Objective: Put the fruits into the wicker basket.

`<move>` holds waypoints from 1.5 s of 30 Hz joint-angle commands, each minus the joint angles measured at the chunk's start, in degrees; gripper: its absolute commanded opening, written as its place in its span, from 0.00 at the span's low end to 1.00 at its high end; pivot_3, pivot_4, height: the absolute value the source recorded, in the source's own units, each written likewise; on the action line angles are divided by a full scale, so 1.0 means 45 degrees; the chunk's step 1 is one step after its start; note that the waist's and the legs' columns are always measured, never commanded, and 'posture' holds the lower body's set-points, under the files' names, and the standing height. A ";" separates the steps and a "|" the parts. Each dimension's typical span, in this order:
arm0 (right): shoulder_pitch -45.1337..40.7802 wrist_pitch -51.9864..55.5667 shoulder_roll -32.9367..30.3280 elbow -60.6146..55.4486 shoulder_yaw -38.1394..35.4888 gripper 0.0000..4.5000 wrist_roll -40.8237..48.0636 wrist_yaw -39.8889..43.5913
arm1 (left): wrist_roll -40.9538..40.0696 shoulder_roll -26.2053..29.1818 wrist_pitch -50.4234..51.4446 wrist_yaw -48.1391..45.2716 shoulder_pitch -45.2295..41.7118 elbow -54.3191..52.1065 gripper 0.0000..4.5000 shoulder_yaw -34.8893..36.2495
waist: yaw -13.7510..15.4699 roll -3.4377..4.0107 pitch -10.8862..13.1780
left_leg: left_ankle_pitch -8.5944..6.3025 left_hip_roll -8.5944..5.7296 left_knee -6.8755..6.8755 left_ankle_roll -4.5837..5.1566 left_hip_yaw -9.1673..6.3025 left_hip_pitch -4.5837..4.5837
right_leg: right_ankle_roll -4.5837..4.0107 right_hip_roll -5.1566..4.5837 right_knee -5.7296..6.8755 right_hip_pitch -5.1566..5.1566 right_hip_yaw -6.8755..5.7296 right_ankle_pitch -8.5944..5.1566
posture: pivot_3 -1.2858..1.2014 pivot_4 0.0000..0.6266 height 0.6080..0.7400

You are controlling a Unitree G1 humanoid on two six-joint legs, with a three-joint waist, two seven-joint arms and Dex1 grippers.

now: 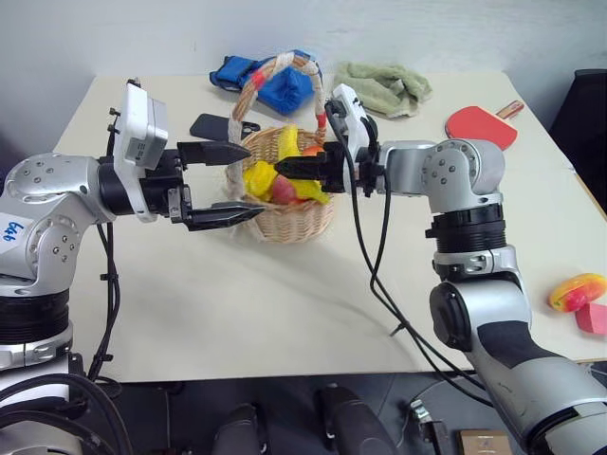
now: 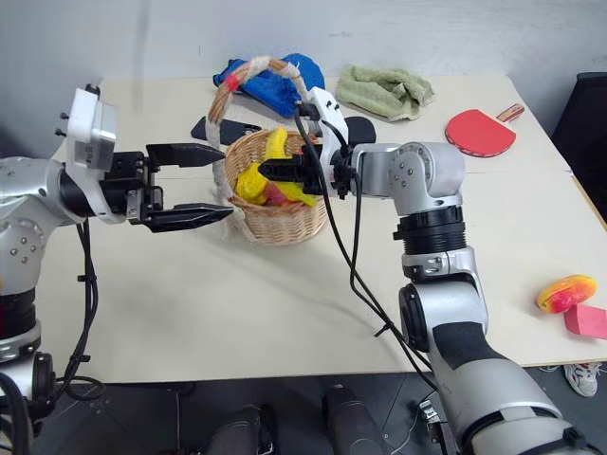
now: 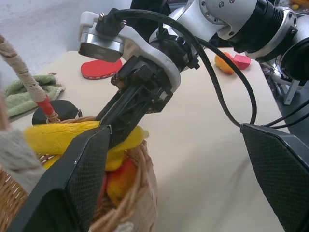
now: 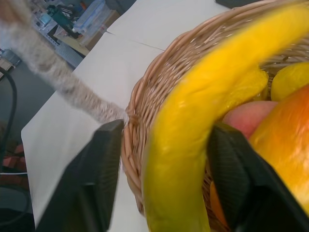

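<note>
The wide pale beige desk (image 1: 285, 313) carries everything. Near its middle stands the round tan woven wicker basket (image 1: 285, 220) with its tall arched handle wrapped in white and red tape, holding several glossy toy fruits. The left hand (image 1: 232, 182) hangs beside the basket's rim, its 2 black fingers spread wide with nothing between them. The right hand (image 1: 289, 169) reaches over the basket from the other side; its fingers stand apart on either side of the curved yellow banana (image 4: 193, 145), which lies among the other fruits, and I cannot tell if they touch it. Well apart, near the desk's right edge, lies an elongated red-orange-yellow fruit (image 1: 576, 291), just beside a small pink block (image 1: 592, 318).
</note>
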 commanded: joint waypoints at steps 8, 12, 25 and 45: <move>-0.1237 -0.0441 0.0019 -0.0846 -0.0540 0.99 0.0246 0.0250 | -0.0024 -0.0553 -0.0436 -0.0071 -0.0679 0.0075 1.00 -0.0289 | -0.0075 0.0000 0.0000 | 0.0000 0.0001 0.0001 -0.0001 -0.0009 0.0001 | -0.0001 -0.0001 0.0004 0.0002 -0.0009 0.0000 | 0.52 0.24 1.00; -0.0515 0.0194 -0.1379 -0.2426 -0.0785 0.99 0.0465 0.0502 | -0.0133 -0.0845 -0.0373 -0.0128 -0.0913 0.0089 1.00 -0.0503 | -0.0036 0.0000 0.0000 | 0.0000 -0.0001 0.0002 0.0000 -0.0009 -0.0002 | -0.0001 -0.0004 0.0002 0.0002 -0.0009 0.0001 | 0.52 0.24 1.00; 0.6450 0.4942 -0.5674 -0.9820 -0.7382 0.99 -0.0391 -0.3804 | -0.1044 -0.3553 0.0120 -0.0897 -0.1856 -0.0230 1.00 -0.2379 | 0.0573 -0.0009 -0.0006 | 0.0021 -0.0006 0.0002 -0.0009 0.0003 0.0006 | -0.0001 0.0004 -0.0027 0.0031 0.0015 0.0000 | 0.52 0.24 1.00; 0.9446 0.4942 -0.4692 -0.9147 -1.3465 0.99 0.1450 -1.2060 | -0.0814 -0.5080 -0.0133 -0.1142 -0.1878 0.0415 1.00 -0.3013 | 0.0564 -0.0002 -0.0010 | 0.0064 -0.0036 -0.0037 -0.0002 0.0044 0.0030 | -0.0001 0.0073 -0.0072 0.0056 0.0191 0.0000 | 0.52 0.24 1.00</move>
